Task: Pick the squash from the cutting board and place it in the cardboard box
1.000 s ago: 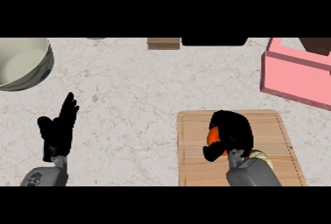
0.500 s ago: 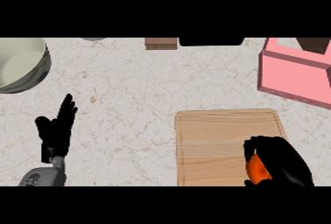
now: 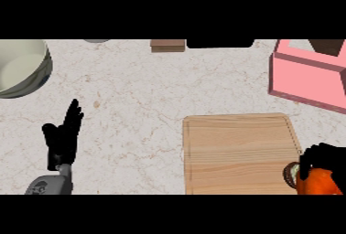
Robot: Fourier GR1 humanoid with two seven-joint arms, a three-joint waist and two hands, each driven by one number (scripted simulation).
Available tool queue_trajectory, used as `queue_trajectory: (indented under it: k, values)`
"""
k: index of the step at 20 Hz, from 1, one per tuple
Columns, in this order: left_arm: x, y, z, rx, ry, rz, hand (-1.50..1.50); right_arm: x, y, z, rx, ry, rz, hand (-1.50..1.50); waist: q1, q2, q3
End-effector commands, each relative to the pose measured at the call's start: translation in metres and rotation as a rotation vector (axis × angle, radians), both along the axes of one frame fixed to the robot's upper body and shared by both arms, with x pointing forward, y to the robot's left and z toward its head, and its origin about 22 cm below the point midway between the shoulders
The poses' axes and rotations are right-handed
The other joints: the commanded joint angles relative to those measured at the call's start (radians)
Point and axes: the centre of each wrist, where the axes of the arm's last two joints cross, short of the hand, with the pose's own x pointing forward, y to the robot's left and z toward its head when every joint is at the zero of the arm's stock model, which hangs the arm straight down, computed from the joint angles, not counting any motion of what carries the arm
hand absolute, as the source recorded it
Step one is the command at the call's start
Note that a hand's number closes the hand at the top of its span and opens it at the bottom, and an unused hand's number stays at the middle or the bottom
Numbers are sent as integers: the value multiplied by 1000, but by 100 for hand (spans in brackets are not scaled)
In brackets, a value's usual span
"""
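Note:
My right hand sits at the lower right corner of the view, just off the right edge of the wooden cutting board, fingers curled round the orange squash. Only the lower part of the squash shows below the fingers. The board's top is bare. The box at the upper right is pink, open at the top, and stands well beyond the hand. My left hand rests open at the lower left, fingers pointing up.
A large pale pot stands at the upper left edge. A small brown block and a dark object lie along the back edge. Speckled counter spreads between the pot and the board.
My right hand closed on the squash over the board, then carried it right and toward the lower corner, off the board. The left hand has stayed put.

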Motion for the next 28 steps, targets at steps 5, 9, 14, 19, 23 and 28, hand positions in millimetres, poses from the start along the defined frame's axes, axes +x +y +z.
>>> queue_trajectory:
  k: [5, 9, 14, 19, 23, 28]
  values:
    - [2, -5, 9, 7, -10, 9, 0, -19, -37, 80, 88, -165, -42, 150, 8, 1, 0]
    - [-5, -2, 9, 3, 5, -17, 0, -3, -56, 103, 84, -213, -159, 150, 20, 2, 0]
    - [8, 5, 25, 0, -3, -37, 0, 33, -86, 122, 108, -280, -201, 150, 30, 5, 1]
    - [12, -5, 12, 7, -11, -38, 0, 76, -110, 102, 159, -275, -208, 150, 28, 7, 1]
    - [6, -11, 7, -1, -11, -38, 0, 110, -135, 103, 196, -273, -231, 150, 39, 9, 1]
    - [-1, -7, 28, 0, -19, -58, 0, 157, -138, 76, 192, -251, -243, 150, 52, 9, 2]
